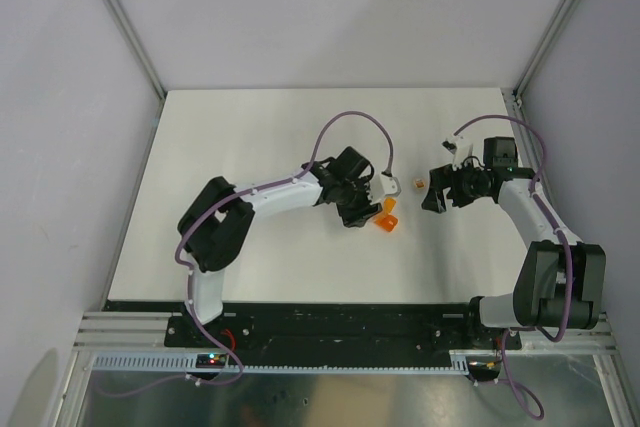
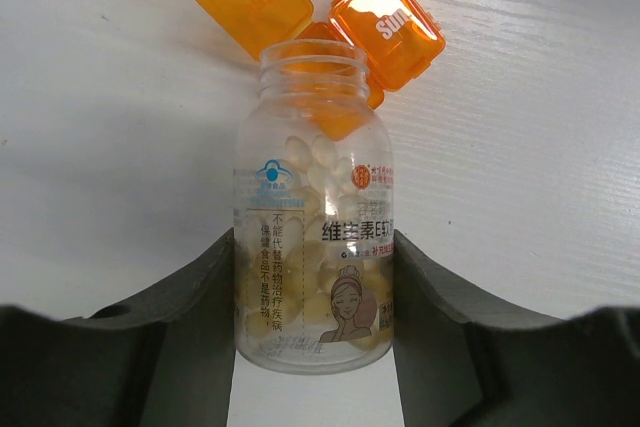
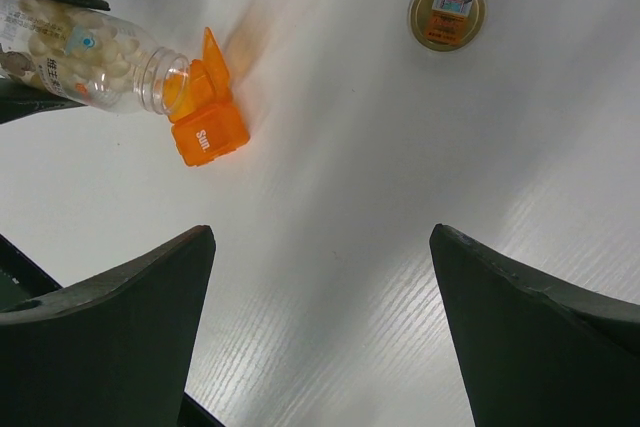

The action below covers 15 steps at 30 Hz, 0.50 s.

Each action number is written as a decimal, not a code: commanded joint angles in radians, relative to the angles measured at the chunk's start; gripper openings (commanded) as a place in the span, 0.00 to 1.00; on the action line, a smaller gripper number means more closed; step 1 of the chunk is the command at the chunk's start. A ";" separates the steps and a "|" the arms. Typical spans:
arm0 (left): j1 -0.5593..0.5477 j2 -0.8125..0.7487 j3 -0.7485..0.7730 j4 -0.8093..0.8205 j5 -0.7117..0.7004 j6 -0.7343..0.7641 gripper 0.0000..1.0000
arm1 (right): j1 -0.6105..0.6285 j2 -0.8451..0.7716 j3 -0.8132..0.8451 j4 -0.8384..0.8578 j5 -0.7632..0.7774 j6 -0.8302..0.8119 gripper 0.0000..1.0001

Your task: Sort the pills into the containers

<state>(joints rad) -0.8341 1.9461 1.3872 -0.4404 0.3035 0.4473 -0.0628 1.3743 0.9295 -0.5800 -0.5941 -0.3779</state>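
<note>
The left arm stretches forward, left fingers (image 2: 190, 337) clamping the tilted bottle (image 2: 313, 207) over the orange box (image 3: 207, 137), while right fingers (image 3: 120, 327) hover spread above the bench (image 3: 350, 197).

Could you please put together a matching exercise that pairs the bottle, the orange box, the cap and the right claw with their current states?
Things:
1. bottle
2. orange box
3. cap
4. right claw

States:
A. open, holding nothing
B. lying flat, well away from the bottle
C. gripped by the left claw, tipped toward the box
D. one lid up, one lid down

Pairs: 1-C; 2-D; 3-B; 4-A
</note>
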 commanded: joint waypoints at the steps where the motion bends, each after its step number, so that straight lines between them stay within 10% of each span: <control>1: -0.009 0.008 0.054 -0.030 -0.016 0.031 0.00 | -0.007 -0.026 -0.006 -0.010 -0.027 -0.019 0.95; 15: -0.018 0.019 0.103 -0.097 -0.039 0.059 0.00 | -0.012 -0.021 -0.004 -0.017 -0.036 -0.022 0.95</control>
<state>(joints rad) -0.8429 1.9629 1.4414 -0.5179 0.2798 0.4740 -0.0696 1.3743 0.9295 -0.5945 -0.6044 -0.3798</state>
